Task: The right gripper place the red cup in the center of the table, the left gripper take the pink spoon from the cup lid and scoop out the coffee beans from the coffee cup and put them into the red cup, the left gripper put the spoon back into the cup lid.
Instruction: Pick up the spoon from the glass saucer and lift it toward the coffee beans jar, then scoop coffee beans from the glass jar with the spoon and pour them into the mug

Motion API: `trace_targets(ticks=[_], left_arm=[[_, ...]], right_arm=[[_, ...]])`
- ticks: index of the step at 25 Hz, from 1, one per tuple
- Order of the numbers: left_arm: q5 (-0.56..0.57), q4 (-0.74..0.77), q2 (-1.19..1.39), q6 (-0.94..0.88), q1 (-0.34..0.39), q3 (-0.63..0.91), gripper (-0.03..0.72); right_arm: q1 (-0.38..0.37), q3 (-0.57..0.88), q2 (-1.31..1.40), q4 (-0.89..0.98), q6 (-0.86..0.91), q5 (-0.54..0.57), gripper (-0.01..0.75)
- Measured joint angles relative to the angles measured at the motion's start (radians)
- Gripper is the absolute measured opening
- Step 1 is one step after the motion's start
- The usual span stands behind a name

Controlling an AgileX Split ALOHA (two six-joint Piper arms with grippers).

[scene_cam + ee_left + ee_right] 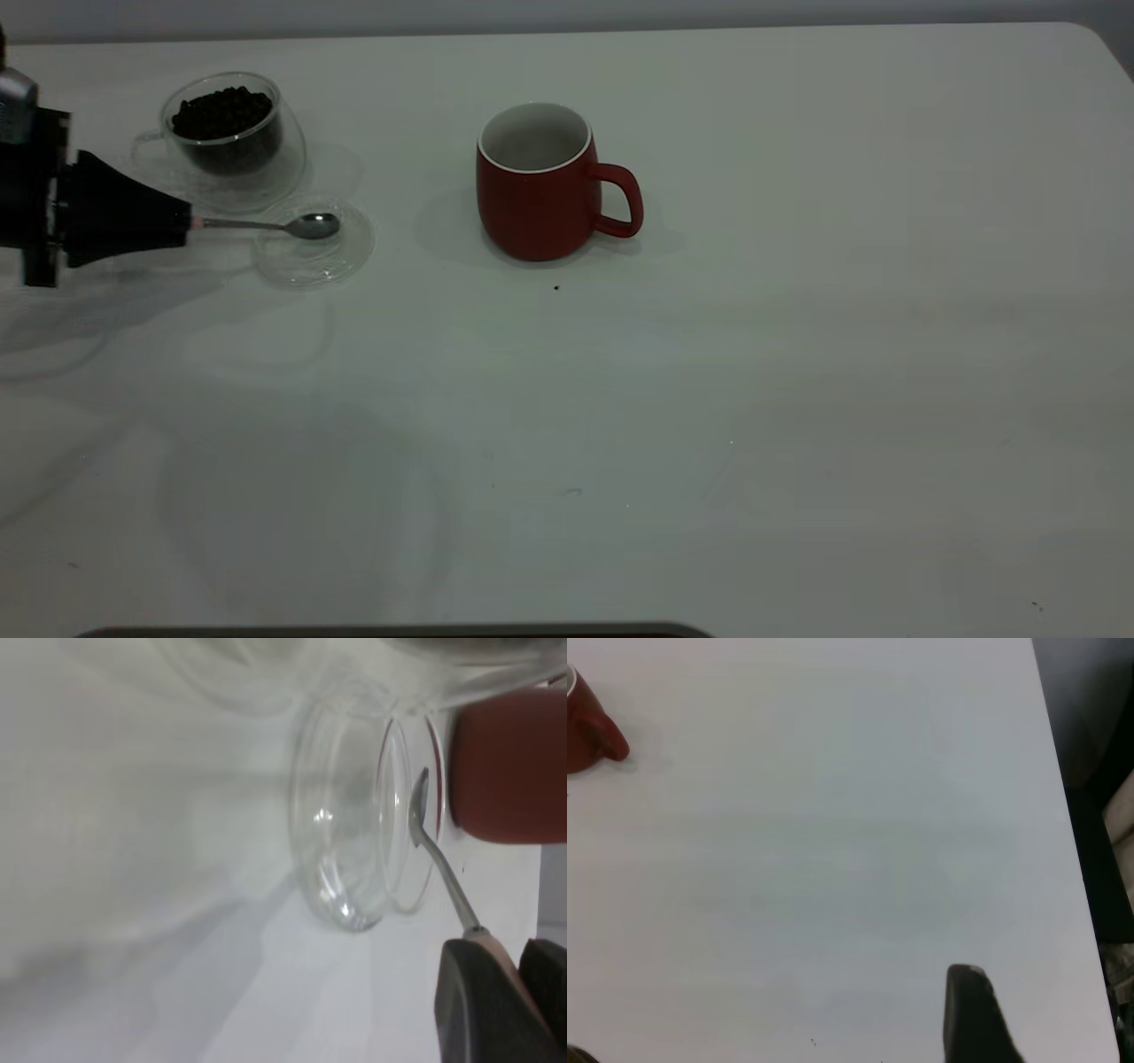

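Note:
The red cup (540,182) stands upright near the table's (709,399) middle, handle to the right, and looks empty. The coffee cup (232,133) with coffee beans (221,111) stands at the far left. The cup lid (312,244) lies just in front of it. My left gripper (184,223) is shut on the pink spoon's handle and holds it level, with the spoon bowl (312,225) over the lid. The left wrist view shows the jaws closed on the pink handle (489,946), the spoon bowl (418,806) at the lid (354,842), and the red cup (509,766) beyond. My right gripper (775,1054) is open and empty, far from the red cup (589,726).
A small dark speck (556,287) lies in front of the red cup. The table's right edge (1063,815) drops to a dark floor beside the right gripper's finger (970,1014). White tabletop stretches across the front and right.

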Motion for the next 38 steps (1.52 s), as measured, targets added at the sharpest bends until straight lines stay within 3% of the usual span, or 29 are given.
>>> trace_targets(ticks=[7,16,26,38], left_arm=[[0.114,0.034,-0.11,-0.068,0.024,-0.017,0.114],[0.134,-0.058,-0.176,-0.097,0.06,-0.141,0.114],[-0.069,0.063,-0.176,-0.06,0.069,-0.143,0.114],[-0.141,0.047,-0.116,0.017,-0.002,-0.143,0.114]], right_arm=[[0.0,0.0,0.0,0.0,0.0,0.0,0.438],[0.0,0.0,0.0,0.0,0.0,0.0,0.438],[0.0,0.0,0.0,0.0,0.0,0.001,0.438],[0.0,0.0,0.0,0.0,0.0,0.001,0.438]])
